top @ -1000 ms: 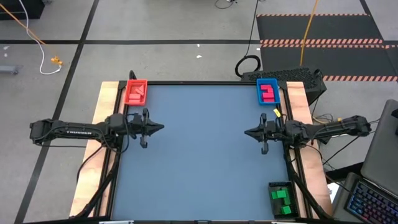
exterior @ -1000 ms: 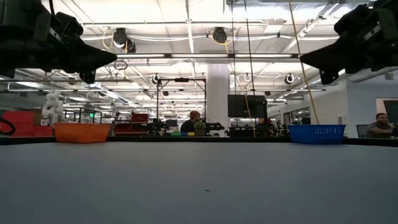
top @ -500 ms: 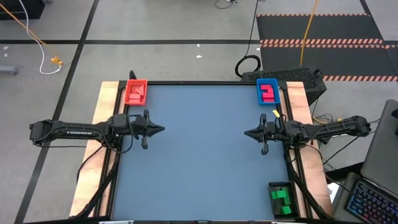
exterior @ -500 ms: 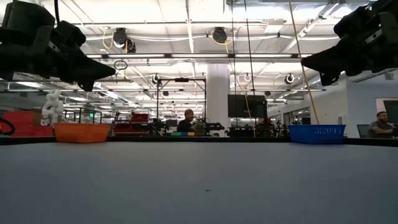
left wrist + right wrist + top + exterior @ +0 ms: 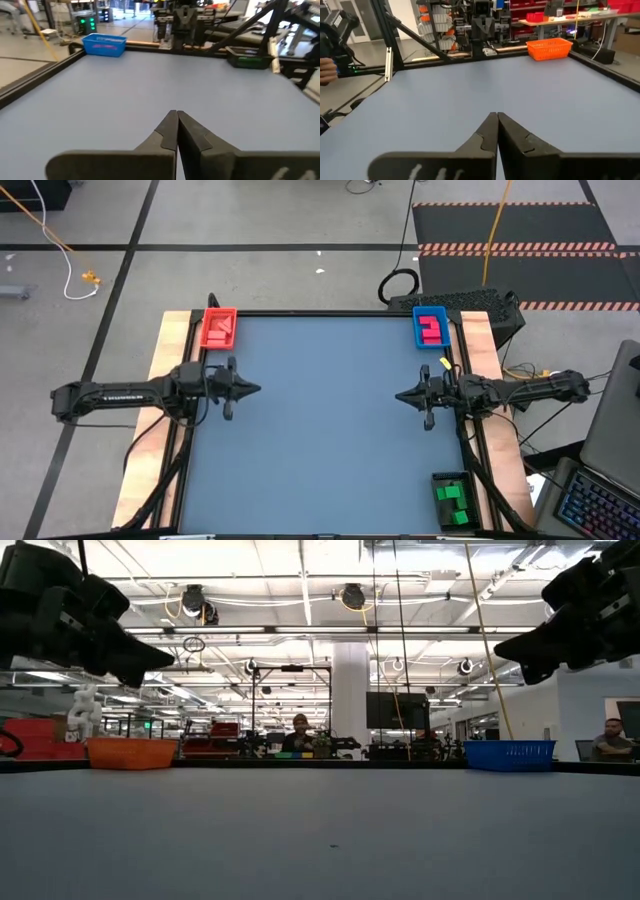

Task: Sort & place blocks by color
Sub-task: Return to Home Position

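Left gripper (image 5: 256, 389), fingers together, hangs above the table's (image 5: 320, 440) left side. The right gripper (image 5: 399, 395), likewise closed, hangs above its right side. Left-arm lettering (image 5: 120, 392) unreadable.

lab hall with equipment racks (image 5: 440, 22)

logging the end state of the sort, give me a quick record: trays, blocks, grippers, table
red tray: table's top left corner in the high view, holds red blocks
blue tray: top right corner, holds pink blocks
black bin: bottom right corner, holds green blocks
table: no loose blocks seen
left gripper: shut, empty, raised at left side
right gripper: shut, empty, raised at right side
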Robot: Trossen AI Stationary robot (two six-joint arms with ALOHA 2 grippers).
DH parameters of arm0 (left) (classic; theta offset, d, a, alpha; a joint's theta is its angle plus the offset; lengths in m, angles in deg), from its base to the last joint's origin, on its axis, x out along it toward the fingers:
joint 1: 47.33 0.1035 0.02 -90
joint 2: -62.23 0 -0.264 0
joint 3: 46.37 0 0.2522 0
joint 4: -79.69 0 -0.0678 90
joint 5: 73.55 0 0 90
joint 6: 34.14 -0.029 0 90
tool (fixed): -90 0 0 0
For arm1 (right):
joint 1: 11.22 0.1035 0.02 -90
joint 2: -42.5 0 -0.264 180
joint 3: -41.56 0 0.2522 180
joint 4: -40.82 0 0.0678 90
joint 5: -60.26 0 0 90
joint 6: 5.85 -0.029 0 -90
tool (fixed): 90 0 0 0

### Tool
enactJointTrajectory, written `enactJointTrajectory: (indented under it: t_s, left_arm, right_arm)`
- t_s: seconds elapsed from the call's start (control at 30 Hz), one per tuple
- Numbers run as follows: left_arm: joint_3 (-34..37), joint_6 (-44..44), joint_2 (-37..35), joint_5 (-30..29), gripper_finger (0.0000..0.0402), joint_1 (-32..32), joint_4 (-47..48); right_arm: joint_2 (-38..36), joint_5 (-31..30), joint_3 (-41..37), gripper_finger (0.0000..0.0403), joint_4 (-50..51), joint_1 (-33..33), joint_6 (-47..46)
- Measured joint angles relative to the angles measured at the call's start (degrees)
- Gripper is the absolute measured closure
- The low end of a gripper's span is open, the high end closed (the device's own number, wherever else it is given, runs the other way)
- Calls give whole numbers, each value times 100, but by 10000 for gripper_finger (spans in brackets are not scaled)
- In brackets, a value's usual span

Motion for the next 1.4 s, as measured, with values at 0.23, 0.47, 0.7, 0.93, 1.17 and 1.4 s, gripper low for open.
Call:
enactJointTrajectory:
  t_s: [0.23, 0.47, 0.7, 0.93, 1.17, 1.4]
  left_arm:
    - [0, -134, -428, 196, 399, 369, 516]
    - [0, 24, -798, 482, 399, 416, 702]
    - [-40, 709, -925, -66, 400, 364, 1294]
    - [-46, 768, -920, -734, 400, 123, 1435]
    - [-55, 26, -685, -1274, 400, -179, 1455]
    - [-52, -760, -518, -1298, 387, -202, 1396]
  right_arm:
    - [-105, 0, -2, 403, 75, 0, -29]
    - [-103, -2, -2, 403, 164, 0, -30]
    - [-90, 11, -2, 403, 304, 0, -78]
    - [-90, 15, -2, 403, 340, 0, 48]
    - [-92, 15, -2, 403, 351, 0, 16]
    - [-91, 15, -2, 403, 351, 0, 14]
